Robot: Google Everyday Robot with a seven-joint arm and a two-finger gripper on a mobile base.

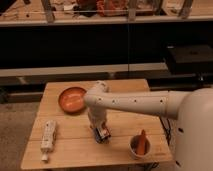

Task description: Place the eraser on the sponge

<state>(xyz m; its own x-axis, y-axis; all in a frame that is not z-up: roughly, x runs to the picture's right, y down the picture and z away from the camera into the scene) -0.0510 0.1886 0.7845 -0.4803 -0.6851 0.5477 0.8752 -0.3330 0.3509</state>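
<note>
The blue sponge (99,136) lies flat on the wooden table (120,125), near its middle front. My gripper (100,129) points straight down right over the sponge, at the end of the white arm (135,102) that reaches in from the right. A small white and orange eraser (104,132) shows at the gripper's tip, on or just above the sponge's right part. Whether the gripper still holds it cannot be made out. Most of the sponge is hidden by the gripper.
An orange plate (72,98) sits at the back left of the table. A long white strip-shaped device (47,137) lies near the front left. A white cup (139,146) with a red-orange stick stands at the front right. Dark shelving runs behind the table.
</note>
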